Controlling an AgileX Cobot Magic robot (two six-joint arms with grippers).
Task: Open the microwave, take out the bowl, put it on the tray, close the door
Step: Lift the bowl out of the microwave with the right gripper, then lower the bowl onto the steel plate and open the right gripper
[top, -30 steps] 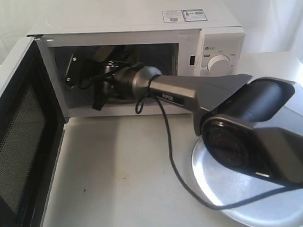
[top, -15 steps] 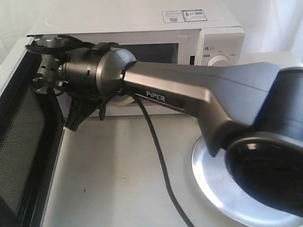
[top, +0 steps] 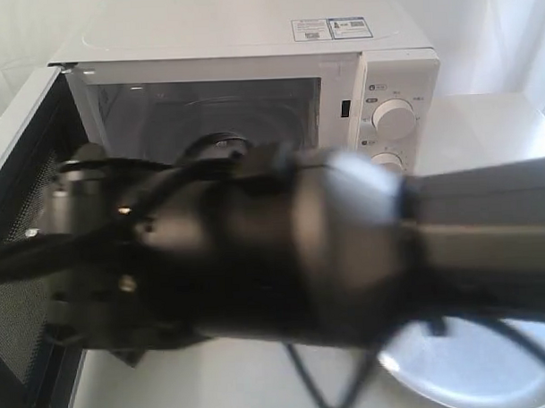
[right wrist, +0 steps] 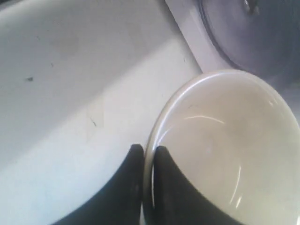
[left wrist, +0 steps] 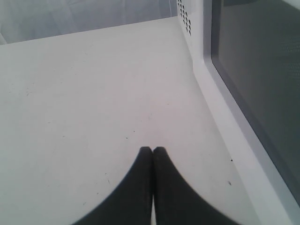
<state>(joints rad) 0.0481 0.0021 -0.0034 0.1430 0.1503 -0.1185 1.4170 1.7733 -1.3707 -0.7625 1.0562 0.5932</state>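
Exterior view: the microwave (top: pixel 248 30) fills twelve o'clock, and its door (top: pixel 28 266) stands wide open at nine o'clock with the mesh side showing. A blurred dark arm (top: pixel 346 255) crosses the middle, and the tray (top: pixel 476 380) peeks out at five o'clock.

Left wrist view: the left gripper (left wrist: pixel 152 151) hangs over the white table (left wrist: pixel 84 93), fingertips pressed together on nothing.

Right wrist view: the right gripper (right wrist: pixel 149 152) is clamped on the rim of the bowl (right wrist: pixel 225 154), which is held above the table.

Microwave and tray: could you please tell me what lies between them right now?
In the exterior view, the blurred right arm crosses between the microwave and the tray, above the white table.
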